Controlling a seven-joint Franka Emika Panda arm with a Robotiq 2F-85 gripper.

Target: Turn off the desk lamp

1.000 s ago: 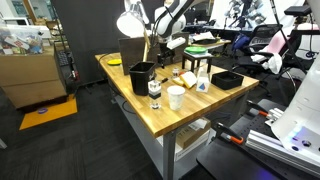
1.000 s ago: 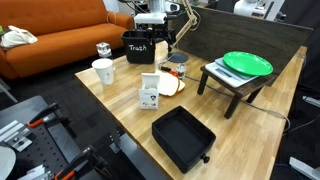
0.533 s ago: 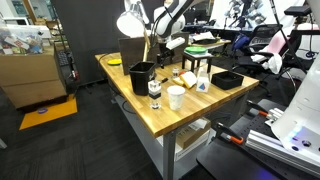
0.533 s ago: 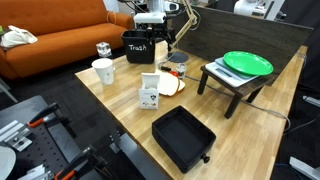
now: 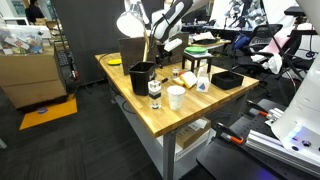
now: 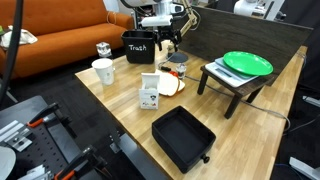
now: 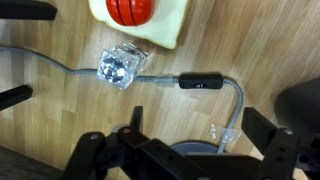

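Observation:
The desk lamp point(image 5: 130, 22) has a bright white bell shade on a thin stem and stands at the table's far end. My gripper point(image 5: 161, 42) hovers just beside the stem, low over the table, and it also shows in an exterior view point(image 6: 166, 40). In the wrist view the gripper point(image 7: 180, 148) is open and empty, its fingers on either side of a grey round base. A jointed wooden arm point(image 7: 236, 105) rises from there. A black inline switch point(image 7: 198, 82) sits on the grey cord just ahead of the fingers.
A black trash bin point(image 6: 138, 47), a white cup point(image 6: 103, 70), a black tray point(image 6: 183, 135) and a green plate point(image 6: 247, 63) on a small stand share the wooden table point(image 6: 120, 110). A clear glass cube point(image 7: 120, 68) and a red toy tomato point(image 7: 135, 10) lie near the cord.
The arm has shifted slightly above the lamp's base. Nothing on the table has moved.

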